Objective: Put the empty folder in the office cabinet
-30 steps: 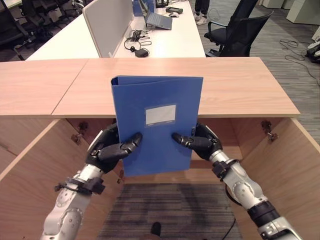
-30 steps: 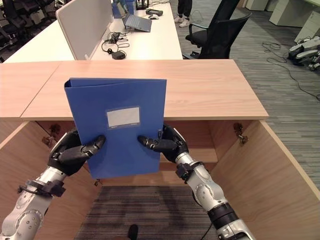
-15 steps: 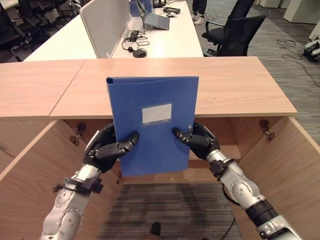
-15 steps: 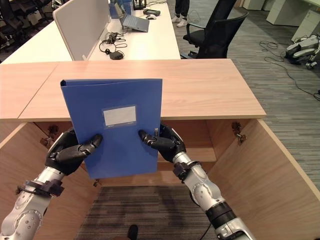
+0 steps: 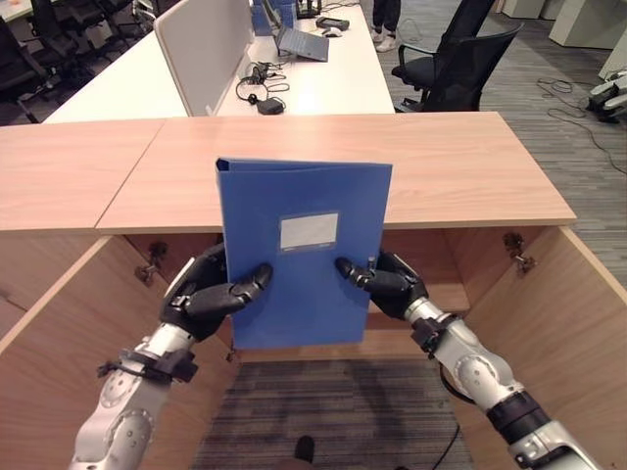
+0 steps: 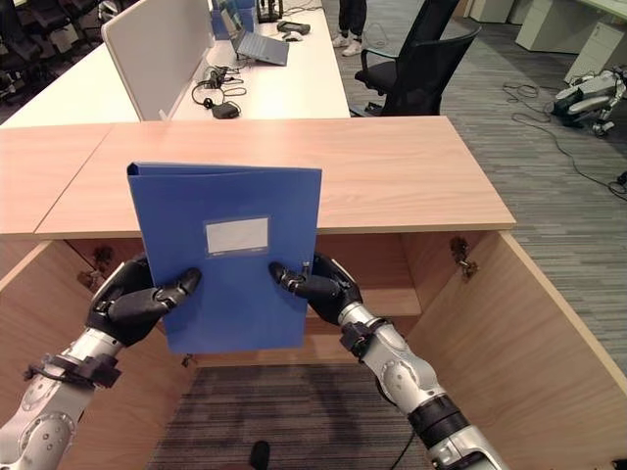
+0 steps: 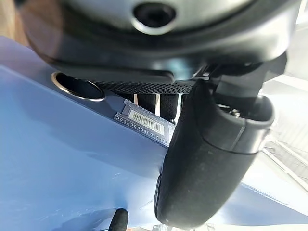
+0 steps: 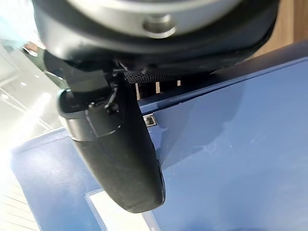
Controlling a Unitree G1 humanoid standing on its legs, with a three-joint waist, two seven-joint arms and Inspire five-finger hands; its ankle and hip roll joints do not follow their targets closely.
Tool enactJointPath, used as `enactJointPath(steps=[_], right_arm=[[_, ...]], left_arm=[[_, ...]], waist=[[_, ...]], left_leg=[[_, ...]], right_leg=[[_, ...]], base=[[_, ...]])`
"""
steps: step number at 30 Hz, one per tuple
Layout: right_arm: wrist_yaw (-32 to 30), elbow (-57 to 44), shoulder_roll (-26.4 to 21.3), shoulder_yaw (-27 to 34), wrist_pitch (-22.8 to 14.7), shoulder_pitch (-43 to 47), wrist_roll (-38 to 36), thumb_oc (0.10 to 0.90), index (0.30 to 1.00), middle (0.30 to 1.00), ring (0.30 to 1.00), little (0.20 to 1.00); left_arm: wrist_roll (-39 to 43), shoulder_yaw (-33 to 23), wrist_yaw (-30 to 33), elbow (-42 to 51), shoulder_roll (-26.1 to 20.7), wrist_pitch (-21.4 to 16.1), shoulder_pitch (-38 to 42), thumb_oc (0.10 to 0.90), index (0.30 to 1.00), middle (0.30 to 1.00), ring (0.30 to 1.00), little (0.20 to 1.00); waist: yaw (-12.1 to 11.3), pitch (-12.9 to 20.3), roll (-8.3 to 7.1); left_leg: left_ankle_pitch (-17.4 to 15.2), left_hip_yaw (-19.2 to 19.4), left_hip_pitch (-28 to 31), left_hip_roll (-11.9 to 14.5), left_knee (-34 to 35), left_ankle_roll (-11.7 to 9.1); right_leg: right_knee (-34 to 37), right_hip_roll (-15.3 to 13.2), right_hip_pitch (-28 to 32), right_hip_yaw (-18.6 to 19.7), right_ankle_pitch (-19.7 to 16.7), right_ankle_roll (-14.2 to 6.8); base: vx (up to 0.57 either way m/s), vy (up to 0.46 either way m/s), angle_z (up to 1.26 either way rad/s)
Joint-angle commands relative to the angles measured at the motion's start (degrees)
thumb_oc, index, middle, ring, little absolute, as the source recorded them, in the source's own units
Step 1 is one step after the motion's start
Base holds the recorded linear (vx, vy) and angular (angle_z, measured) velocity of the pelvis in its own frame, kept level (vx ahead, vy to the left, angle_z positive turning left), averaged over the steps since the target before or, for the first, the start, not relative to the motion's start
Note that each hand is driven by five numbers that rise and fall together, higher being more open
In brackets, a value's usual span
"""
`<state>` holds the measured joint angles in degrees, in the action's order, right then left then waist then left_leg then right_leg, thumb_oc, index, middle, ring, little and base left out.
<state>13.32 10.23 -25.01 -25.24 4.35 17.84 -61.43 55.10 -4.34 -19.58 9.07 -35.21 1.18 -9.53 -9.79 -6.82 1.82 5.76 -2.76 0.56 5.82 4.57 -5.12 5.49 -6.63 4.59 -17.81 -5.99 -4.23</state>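
The left cabinet door (image 5: 49,343) stands swung open at the near left, its wooden inner face toward the robot. Just inside it, the left hand (image 5: 204,292) grips the lower left edge of the blue folder (image 5: 302,250), thumb laid across the front cover and fingers wrapped behind; the left wrist view shows the thumb pressed flat on the blue surface beside a small barcode sticker (image 7: 144,121) and a metal ring hole (image 7: 77,86).

The folder is held upright in the air between both hands, front cover facing the robot, with a pale blank label (image 5: 309,231) at its centre. It hangs in front of the open cabinet (image 5: 431,264), its upper part rising above the wooden cabinet top (image 5: 441,166) as seen from the head. It seems not to touch the cabinet, though the far side is hidden.

The right hand (image 5: 390,284) clamps the lower right edge in the same way, thumb on the front and fingers behind.

The right cabinet door (image 5: 568,323) is open at the near right. Beyond the cabinet lie a white table (image 5: 323,83) with a laptop (image 5: 302,41) and cables, and a black office chair (image 5: 456,59).
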Motion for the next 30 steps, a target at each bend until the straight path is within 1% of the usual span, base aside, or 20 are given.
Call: enactJointPath(steps=[1,4,5,6,7,9,10,13,15,17,18,20,21,26,27,28,29,30], right_arm=[[13.69,-11.72,9.71,-13.65,1.68,9.05,-0.29,0.4,0.3,0.3,0.3,0.3],[15.36,-11.22,6.09,-14.11,2.83,8.22,1.05,0.4,0.3,0.3,0.3,0.3],[16.63,-10.96,1.78,-13.81,4.3,6.72,2.43,0.4,0.3,0.3,0.3,0.3],[16.64,-10.97,1.75,-13.81,4.3,6.7,2.43,0.4,0.3,0.3,0.3,0.3],[17.2,-10.07,-0.46,-13.07,4.84,5.58,2.82,0.4,0.3,0.3,0.3,0.3],[17.9,-9.58,-3.02,-12.62,5.19,4.59,3.81,0.4,0.3,0.3,0.3,0.3],[18.38,-8.89,-5.14,-11.82,5.64,3.13,3.96,0.4,0.3,0.3,0.3,0.3],[18.84,-8.57,-6.15,-11.22,5.6,2.42,4.2,0.4,0.3,0.3,0.3,0.3],[19.31,-7.14,-8.4,-8.93,5.57,-0.58,4.3,0.4,0.3,0.3,0.3,0.3],[19.63,-6.89,-9.23,-7.54,5.63,-2.32,4.44,0.4,0.3,0.3,0.3,0.3],[19.63,-6.91,-9.25,-7.53,5.63,-2.35,4.45,0.4,0.3,0.3,0.3,0.3],[19.9,-6.84,-9.05,-5.79,5.58,-4.34,3.79,0.4,0.3,0.3,0.3,0.3],[19.9,-6.85,-9.05,-5.78,5.57,-4.35,3.79,0.4,0.3,0.3,0.3,0.3],[19.36,-6.37,-6.58,-3.48,5.61,-7.68,3.03,0.4,0.3,0.3,0.3,0.3],[19.24,-5.81,-5.28,-2.72,5.64,-9.27,2.68,0.4,0.3,0.3,0.3,0.3],[19.24,-5.81,-5.28,-2.7,5.64,-9.28,2.68,0.4,0.3,0.3,0.3,0.3],[19.02,-5.1,-4.67,-2.07,5.56,-10.77,3.02,0.4,0.3,0.3,0.3,0.3],[18.9,-4.69,-4.32,-1.64,5.58,-11.62,2.98,0.4,0.3,0.3,0.3,0.3]], left_arm=[[2.84,8.79,-8.8,10.17,1.1,-3.01,10.84,0.8,0.9,0.9,0.9,0.9],[1.71,7.22,-8.94,7.92,0.26,-4.05,10.46,0.8,0.9,0.9,0.9,0.9],[-0.53,5.97,-8.24,4.65,0.16,-5.24,9.54,0.8,0.9,0.9,0.9,0.9],[-0.53,5.99,-8.24,4.62,0.18,-5.25,9.56,0.8,0.9,0.9,0.9,0.9],[-3.73,5.24,-8.02,2.0,-0.78,-6.66,8.9,0.8,0.9,0.9,0.9,0.9],[-6.06,3.98,-8.29,-0.4,-1.59,-6.67,7.17,0.8,0.9,0.9,0.9,0.9],[-8.96,2.82,-8.45,-3.52,-2.39,-7.46,5.09,0.8,0.9,0.9,0.9,0.9],[-10.32,2.4,-8.88,-5.67,-2.62,-7.54,4.0,0.8,0.9,0.9,0.9,0.9],[-11.2,0.33,-8.9,-13.06,-0.94,-7.67,0.86,0.8,0.9,0.9,0.9,0.9],[-12.33,-0.43,-8.64,-16.26,-0.01,-8.04,-0.76,0.8,0.9,0.9,0.9,0.9],[-12.33,-0.41,-8.65,-16.28,0.0,-8.06,-0.76,0.8,0.9,0.9,0.9,0.9],[-13.53,-1.22,-8.33,-21.08,2.1,-8.16,-2.76,0.8,0.9,0.9,0.9,0.9],[-13.54,-1.2,-8.35,-21.11,2.1,-8.18,-2.74,0.8,0.9,0.9,0.9,0.9],[-16.69,-1.35,-7.51,-29.4,5.59,-8.17,-5.45,0.8,0.9,0.9,0.9,0.9],[-18.43,-1.28,-6.84,-33.04,6.93,-8.36,-5.98,0.8,0.9,0.9,0.9,0.9],[-18.44,-1.26,-6.84,-33.07,6.93,-8.38,-5.96,0.8,0.9,0.9,0.9,0.9],[-20.08,-1.14,-6.17,-36.9,7.96,-8.38,-6.13,0.8,0.9,0.9,0.9,0.9],[-20.6,-1.06,-5.99,-38.35,8.44,-8.37,-6.28,0.8,0.9,0.9,0.9,0.9]], waist=[[0.75,2.98,-1.54],[0.36,2.82,-1.84],[0.05,2.72,-2.05],[0.08,2.72,-2.03],[-0.08,2.74,-2.15],[-0.22,2.73,-2.25],[-0.43,2.7,-2.3],[-0.52,2.66,-2.37],[-1.04,2.53,-2.54],[-1.17,2.48,-2.62],[-1.16,2.51,-2.61],[-1.32,2.5,-2.53],[-1.33,2.52,-2.53],[-1.72,2.43,-2.41],[-1.79,2.37,-2.32],[-1.79,2.38,-2.32],[-1.71,2.28,-2.27],[-1.68,2.29,-2.27]], left_leg=[[-6.69,-2.37,2.86,-0.17,0.43,0.1],[-6.48,-3.08,2.52,-0.29,0.43,0.0],[-6.32,-4.39,2.01,-0.62,0.43,-0.09],[-6.32,-4.44,2.01,-0.62,0.43,-0.09],[-6.28,-4.95,1.77,-0.74,0.43,-0.17],[-6.22,-5.45,1.62,-0.8,0.43,-0.21],[-6.18,-5.66,1.51,-0.81,0.43,-0.26],[-6.15,-5.71,1.45,-0.83,0.43,-0.29],[-6.04,-6.2,1.08,-0.88,0.43,-0.32],[-6.0,-6.39,0.93,-0.9,0.43,-0.35],[-6.0,-6.4,0.91,-0.9,0.43,-0.35],[-5.93,-6.48,0.67,-0.83,0.43,-0.37],[-5.93,-6.48,0.65,-0.83,0.43,-0.37],[-5.72,-6.68,0.19,-0.89,0.43,-0.32],[-5.65,-6.84,-0.08,-0.99,0.43,-0.33],[-5.65,-6.86,-0.09,-0.99,0.43,-0.33],[-5.64,-7.14,-0.31,-1.02,0.43,-0.35],[-5.63,-7.2,-0.37,-1.02,0.43,-0.36]], right_leg=[[-0.49,-1.65,3.19,-2.29,6.8,-4.03],[-0.49,-1.72,3.17,-2.53,6.85,-4.21],[-0.49,-1.86,3.43,-3.02,6.97,-4.27],[-0.49,-1.86,3.44,-3.07,6.98,-4.27],[-0.49,-1.92,3.56,-3.44,7.0,-4.32],[-0.49,-1.93,3.57,-3.83,6.98,-4.39],[-0.49,-1.95,3.59,-4.07,6.95,-4.47],[-0.49,-1.94,3.63,-4.12,6.98,-4.53],[-0.49,-2.03,3.6,-4.71,7.02,-4.69],[-0.49,-2.07,3.59,-4.92,7.01,-4.78],[-0.49,-2.07,3.58,-4.93,7.02,-4.78],[-0.49,-2.14,3.45,-5.1,7.02,-4.8],[-0.49,-2.13,3.44,-5.09,7.02,-4.8],[-0.49,-2.15,3.13,-5.32,6.99,-4.84],[-0.49,-2.14,3.05,-5.54,7.06,-4.83],[-0.49,-2.14,3.04,-5.55,7.06,-4.83],[-0.49,-2.13,2.93,-5.77,7.13,-4.81],[-0.49,-2.12,2.92,-5.89,7.12,-4.82]], base=[[0.01,-0.001,0.04],[0.02,-0.01,0.07],[0.03,-0.014,0.11],[0.04,-0.016,0.21],[0.03,-0.012,0.29],[0.04,-0.012,0.28],[0.03,-0.002,0.24],[0.02,0.0,0.15],[0.0,0.0,0.0],[0.01,-0.001,0.02],[0.01,0.0,0.06],[0.02,0.003,0.06],[0.01,0.005,0.06],[0.01,0.0,0.02],[0.0,0.0,0.0],[0.0,0.005,0.06],[0.01,-0.002,0.06],[0.02,-0.001,0.13]])
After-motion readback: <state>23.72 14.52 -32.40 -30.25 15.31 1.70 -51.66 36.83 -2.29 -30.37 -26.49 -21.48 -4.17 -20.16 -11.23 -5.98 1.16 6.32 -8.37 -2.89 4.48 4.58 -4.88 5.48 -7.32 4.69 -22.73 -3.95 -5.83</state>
